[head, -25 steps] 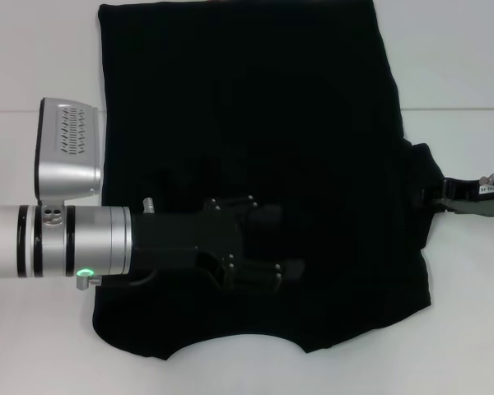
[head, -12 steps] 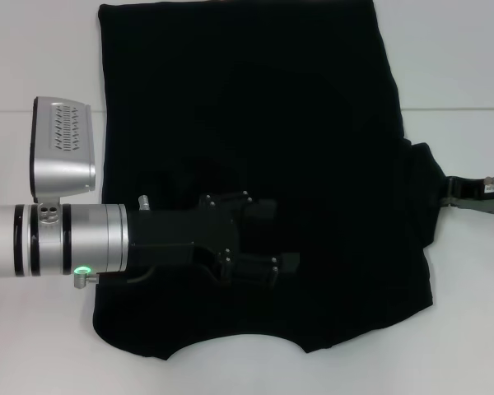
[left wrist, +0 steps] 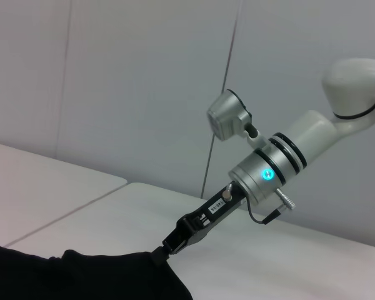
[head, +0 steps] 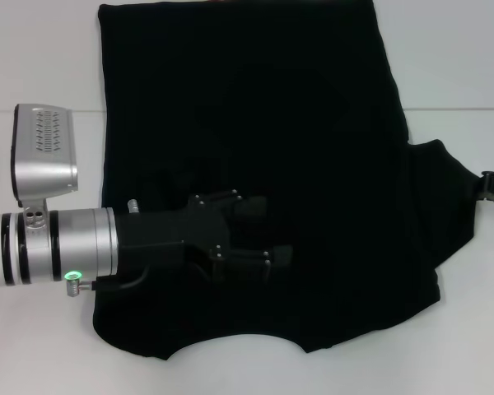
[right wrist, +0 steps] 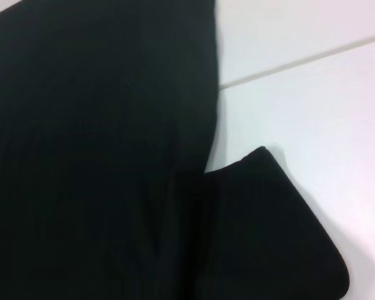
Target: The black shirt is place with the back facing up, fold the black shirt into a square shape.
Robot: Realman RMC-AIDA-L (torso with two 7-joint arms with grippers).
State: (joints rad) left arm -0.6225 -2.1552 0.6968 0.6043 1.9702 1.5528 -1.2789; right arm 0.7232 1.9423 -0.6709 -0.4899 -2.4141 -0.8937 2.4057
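Fingers first: your left gripper reaches in from the left, high over the near half of the shirt, with its two fingers set apart and nothing visibly caught between them. Black against black, they hang well clear of the cloth.

Out at the right edge, your right gripper has its fingers closed on the tip of the right sleeve. The left wrist view shows this plainly: the right gripper pinches a raised corner of the shirt, and the cloth is drawn into a point at the fingers. The right wrist view shows only the shirt and the sleeve lying on the white bench, with no fingers in sight.

The shirt lies flat across the middle of the bench, neckline curve nearest you, hem at the far side. Its left side is already straight, with no sleeve showing there; only the right sleeve sticks out sideways.

So the step in hand looks like pulling the right sleeve outward to spread it. Your next move probably calls for drawing that sleeve tip further outward, away from the body. Your left gripper sits where it could come down and pin the body meanwhile. Mind that the sleeve doesn't drag the whole shirt sideways.
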